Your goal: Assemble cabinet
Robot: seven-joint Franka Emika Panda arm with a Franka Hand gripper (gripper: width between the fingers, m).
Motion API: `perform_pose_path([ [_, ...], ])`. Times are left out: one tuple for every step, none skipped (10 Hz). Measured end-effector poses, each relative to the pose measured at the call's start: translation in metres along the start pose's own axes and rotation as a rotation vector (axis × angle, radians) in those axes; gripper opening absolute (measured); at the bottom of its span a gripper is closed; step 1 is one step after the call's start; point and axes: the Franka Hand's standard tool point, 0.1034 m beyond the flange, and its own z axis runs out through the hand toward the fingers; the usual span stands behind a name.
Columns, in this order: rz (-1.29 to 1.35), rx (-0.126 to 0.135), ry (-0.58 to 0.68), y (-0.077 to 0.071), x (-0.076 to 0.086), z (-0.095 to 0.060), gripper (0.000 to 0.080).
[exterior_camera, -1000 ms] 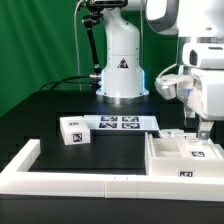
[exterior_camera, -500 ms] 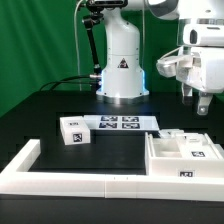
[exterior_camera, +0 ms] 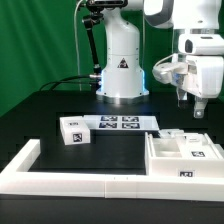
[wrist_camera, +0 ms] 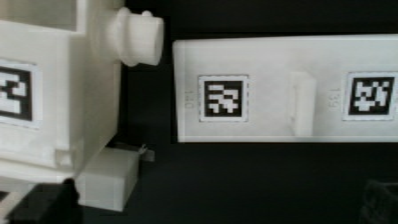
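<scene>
Location: the cabinet (exterior_camera: pixel 184 157), an open white box with tagged pieces lying inside it, sits at the counter's (exterior_camera: pixel 40 110) corner on the exterior view's right, on the edge nearest that camera. It rests against the long low white wall (exterior_camera: pixel 70 176) that runs along that edge.

Jaws: they hang behind the cabinet, over the bare table. They look parted with nothing between them, though the exterior view is too small to be certain.

Wrist view: the camera looks down on a two-tag panel (wrist_camera: pixel 285 92) and, beside it, a white part with a round peg (wrist_camera: pixel 128 35). A dark gap separates the two.

Other parts: a small tagged block (exterior_camera: pixel 72 131) lies loose near the counter's middle, just beside the marker board (exterior_camera: pixel 122 123).

Assessment: the step in hand appears to be choosing and approaching the next part.

Recommendations:
- Centre the jaws over the chosen piece before descending.
- Come down vertically and close across its narrow faces.
- Keep the fingers off the peg and clear of the cabinet's walls, since a glancing touch may shift the box along the wall.
</scene>
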Motion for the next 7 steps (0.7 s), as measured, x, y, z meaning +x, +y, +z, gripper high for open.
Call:
perform_pose_path([
  [-0.015, 0.004, 0.000, -0.002, -0.001, 0.001, 0.0797],
  [-0.073, 0.011, 0.003, -0.009, -0.003, 0.005, 0.0797],
  [-0.120, 0.004, 0.014, -0.014, -0.003, 0.010, 0.0797],
  [-0.147, -0.001, 0.024, -0.019, -0.001, 0.014, 0.0797],
  [-0.166, 0.004, 0.024, -0.022, 0.002, 0.018, 0.0797],
  [-0.161, 0.004, 0.023, -0.021, 0.001, 0.018, 0.0797],
  [-0.161, 0.005, 0.023, -0.022, 0.000, 0.018, 0.0797],
])
